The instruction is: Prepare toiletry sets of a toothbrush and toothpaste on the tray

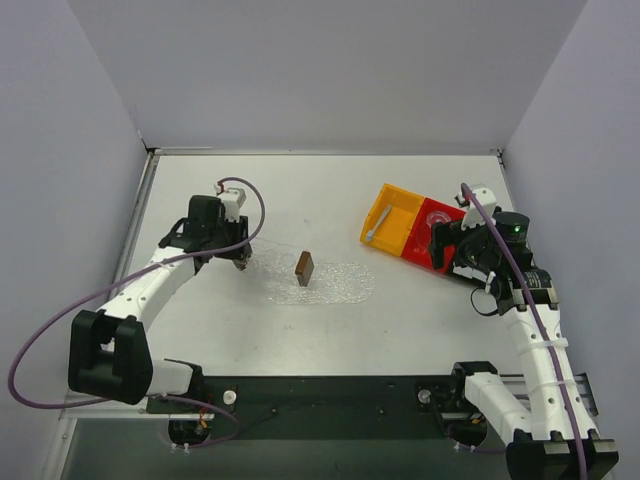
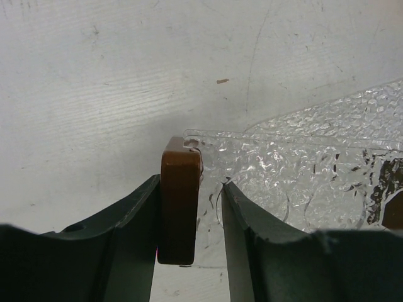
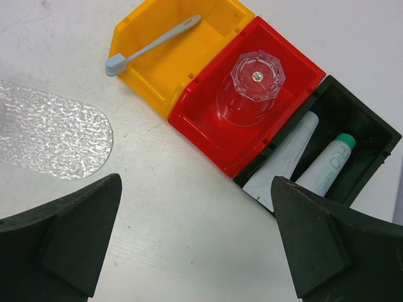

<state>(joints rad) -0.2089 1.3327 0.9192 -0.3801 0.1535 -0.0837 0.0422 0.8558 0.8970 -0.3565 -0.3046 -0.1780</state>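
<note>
Currently: toothbrush [image 3: 154, 43] lying in the yellow bin [image 3: 189, 56]; toothpaste [image 3: 286, 154] in the black bin [image 3: 352, 119] beside a green-capped tube [image 3: 327, 165]; tray [image 1: 340, 285] on the desk [image 1: 300, 200], one brown end of a clear object held over it. Left end effector [image 2: 190, 182], jaws parted, grips the clear object by its other brown end; right end effector [image 3: 195, 251] gapes wide near the black bin.

A brown end of a clear object is seen upright between the left fingers [image 2: 119, 251], gripped by both. Its other brown end [image 1: 305, 266] is well beyond them. Ahead of the right fingers [image 3: 63, 239], a yellow bin [image 3: 189, 60], a red bin [image 3: 201, 126] and a black bin [image 3: 362, 126] are set touching in a row on the white surface [image 3: 189, 220]. A clear cup [image 3: 252, 85] is contained in the red one.
</note>
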